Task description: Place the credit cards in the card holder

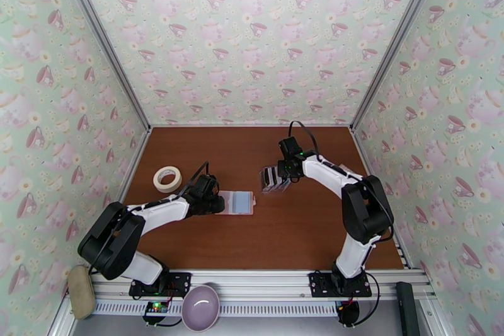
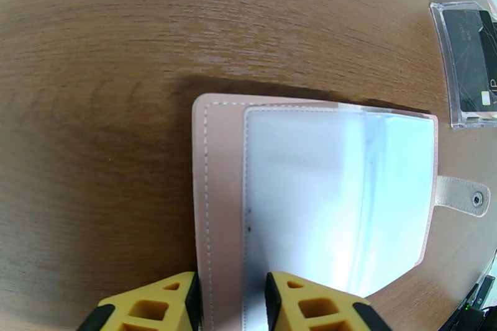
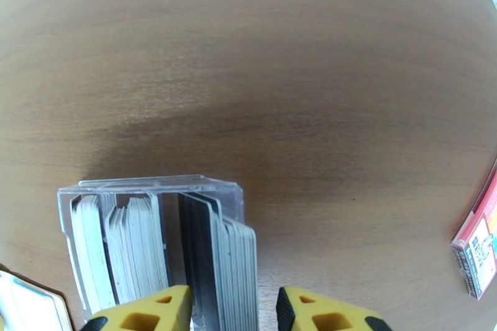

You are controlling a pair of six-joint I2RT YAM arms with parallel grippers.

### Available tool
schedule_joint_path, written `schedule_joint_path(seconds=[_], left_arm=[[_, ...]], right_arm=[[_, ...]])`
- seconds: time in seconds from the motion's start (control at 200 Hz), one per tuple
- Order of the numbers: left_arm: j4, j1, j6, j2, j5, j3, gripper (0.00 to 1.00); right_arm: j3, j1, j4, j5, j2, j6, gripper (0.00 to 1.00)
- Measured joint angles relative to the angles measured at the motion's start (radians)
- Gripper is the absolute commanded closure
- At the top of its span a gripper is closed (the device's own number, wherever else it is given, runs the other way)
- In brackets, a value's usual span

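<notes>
The card holder (image 1: 239, 202) lies open and flat on the table (image 1: 283, 236), long axis running across it, snap tab pointing to my right. My left pincer (image 2: 230, 294) is open over its opposite edge. The credit cards (image 3: 217, 258) stand on edge in a clear box (image 3: 155, 189). My right pincer (image 3: 233, 298) straddles one bunch; I cannot tell whether it grips. A tape roll (image 1: 167, 178) sits behind my left arm.
</notes>
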Motion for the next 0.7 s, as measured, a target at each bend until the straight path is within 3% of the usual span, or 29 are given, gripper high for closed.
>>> schedule_joint_path(seconds=[0.701], left_arm=[[0.0, 0.0, 0.0, 0.0, 0.0, 0.0, 0.66]], right_arm=[[-0.001, -0.007, 0.0, 0.012, 0.002, -0.019, 0.61]])
